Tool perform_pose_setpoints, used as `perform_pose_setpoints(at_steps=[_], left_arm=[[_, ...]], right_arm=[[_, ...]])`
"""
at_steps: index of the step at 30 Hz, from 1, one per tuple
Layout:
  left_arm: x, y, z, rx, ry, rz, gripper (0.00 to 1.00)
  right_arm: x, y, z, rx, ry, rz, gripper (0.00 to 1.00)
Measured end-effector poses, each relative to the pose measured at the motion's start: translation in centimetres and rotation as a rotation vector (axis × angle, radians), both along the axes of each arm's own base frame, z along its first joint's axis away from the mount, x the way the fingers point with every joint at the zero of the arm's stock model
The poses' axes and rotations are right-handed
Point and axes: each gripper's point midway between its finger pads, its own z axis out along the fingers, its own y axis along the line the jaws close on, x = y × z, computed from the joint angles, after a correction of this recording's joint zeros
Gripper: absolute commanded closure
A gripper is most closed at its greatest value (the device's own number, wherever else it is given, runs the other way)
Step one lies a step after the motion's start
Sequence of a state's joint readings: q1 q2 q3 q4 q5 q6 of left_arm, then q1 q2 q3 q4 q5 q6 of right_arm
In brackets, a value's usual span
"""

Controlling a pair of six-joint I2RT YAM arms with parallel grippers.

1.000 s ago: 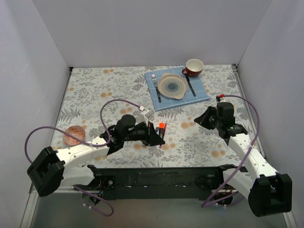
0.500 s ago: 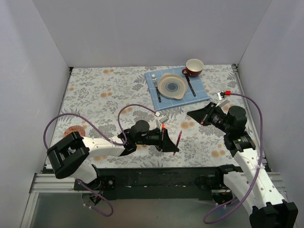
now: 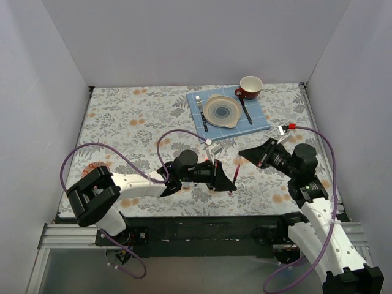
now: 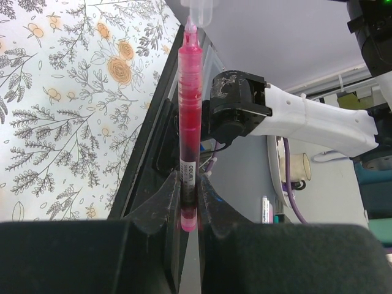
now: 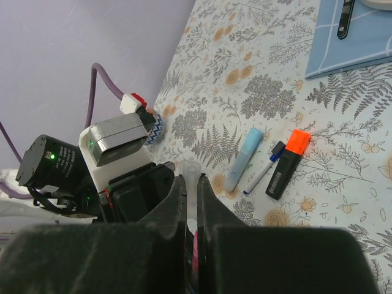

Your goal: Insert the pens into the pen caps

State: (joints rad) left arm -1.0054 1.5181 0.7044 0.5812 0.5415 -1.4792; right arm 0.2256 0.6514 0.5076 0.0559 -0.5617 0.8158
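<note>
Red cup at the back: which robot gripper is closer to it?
Right. The right gripper hangs straight toward the robot from the red cup; the left gripper is further off, closer to the robot and slightly left.

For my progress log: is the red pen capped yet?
Not yet: the red pen shows its bare tip, just reaching the clear cap.

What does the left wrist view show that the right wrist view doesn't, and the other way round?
Only left wrist: the left pincer gripping the red pen, seen full length. Only right wrist: the light-blue marker, white-grey pen and black marker lying on the table. Both: the clear cap, pinched by the right pincer, and the floral tablecloth.
</note>
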Motion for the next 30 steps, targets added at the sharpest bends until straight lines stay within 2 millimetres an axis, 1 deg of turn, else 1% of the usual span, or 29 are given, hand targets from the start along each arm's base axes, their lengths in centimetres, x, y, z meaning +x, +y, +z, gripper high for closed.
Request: perform_pose_setpoints(at_steps=[3,9,22,30], left_arm=[[0.1,-0.05,0.05,0.0,-0.007,0.002,1.0],[0.17,-0.04,0.0,0.003,-0.007,0.006,1.0],[0.17,0.04,0.05,0.003,-0.007,0.01,1.0],[0.15,0.26,-0.33,0.013,-0.002,0.017,1.0]], right_arm=[[-0.27,-0.05,0.32,0.005,-0.016,0.0,0.99],[-0.58,-0.08,-0.25,0.009,-0.007,0.002,0.99],[-0.6,-0.14,-0.28,0.009,-0.009,-0.003,0.99],[-0.53,-0.22,-0.32,0.007,-0.008,-0.01,0.99]])
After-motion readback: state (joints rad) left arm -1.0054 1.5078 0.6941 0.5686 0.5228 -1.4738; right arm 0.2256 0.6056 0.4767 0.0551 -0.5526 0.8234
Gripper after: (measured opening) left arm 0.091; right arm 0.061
